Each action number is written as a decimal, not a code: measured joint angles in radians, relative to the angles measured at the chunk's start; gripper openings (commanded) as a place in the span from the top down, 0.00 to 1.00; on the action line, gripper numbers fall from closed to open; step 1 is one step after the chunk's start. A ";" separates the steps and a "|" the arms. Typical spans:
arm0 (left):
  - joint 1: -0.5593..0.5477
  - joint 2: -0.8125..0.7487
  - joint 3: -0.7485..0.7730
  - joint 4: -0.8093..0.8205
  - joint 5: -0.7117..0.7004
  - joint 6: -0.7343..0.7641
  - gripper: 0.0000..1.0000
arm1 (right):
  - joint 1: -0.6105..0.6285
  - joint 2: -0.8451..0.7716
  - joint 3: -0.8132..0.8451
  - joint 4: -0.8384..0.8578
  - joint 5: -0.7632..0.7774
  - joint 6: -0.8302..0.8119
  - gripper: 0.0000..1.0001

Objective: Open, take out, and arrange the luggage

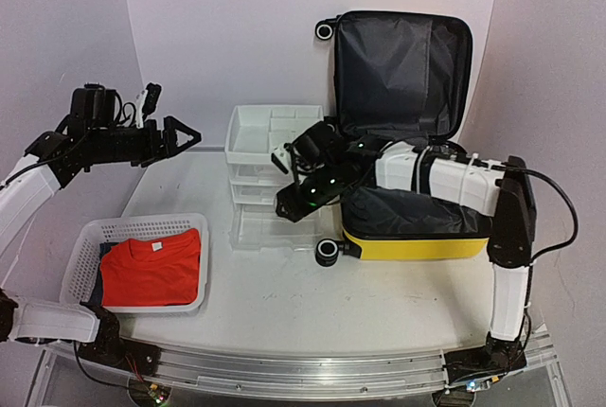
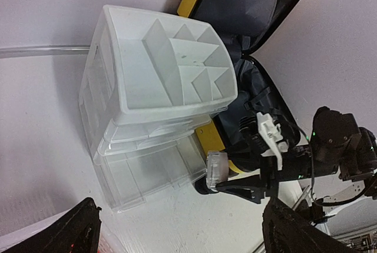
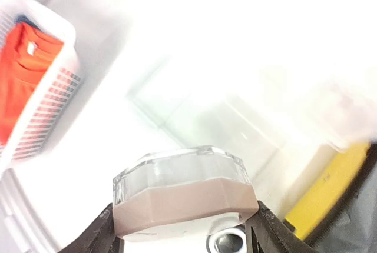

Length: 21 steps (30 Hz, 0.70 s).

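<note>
At right, grey-lined yellow luggage (image 1: 417,248) lies open; right end effector (image 3: 185,232) pinches clear-lidded jar (image 3: 182,188), left end effector (image 1: 173,115) spread.

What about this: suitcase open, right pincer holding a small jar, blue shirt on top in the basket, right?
No: the top external view shows the shirt on top in the basket is red, not blue. The suitcase is open and the right pincer holds the jar.

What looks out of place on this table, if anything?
Only the bottom drawer of the white drawer unit: it sticks out while those above are shut. The right hand holds a small clear-lidded jar by it. Nothing looks spilled.
</note>
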 measured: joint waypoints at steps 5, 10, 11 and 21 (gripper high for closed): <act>0.000 -0.047 -0.059 -0.001 0.014 -0.007 0.04 | 0.061 0.139 0.073 -0.003 0.139 -0.014 0.60; 0.000 -0.097 -0.066 0.000 0.022 -0.015 0.05 | 0.052 0.241 0.111 -0.003 0.242 -0.016 0.55; 0.000 -0.105 -0.066 -0.001 0.023 -0.017 0.05 | 0.051 0.257 0.119 -0.003 0.259 -0.016 0.53; 0.000 -0.106 -0.075 -0.002 0.029 -0.021 0.05 | 0.042 0.389 0.205 -0.003 0.372 -0.015 0.39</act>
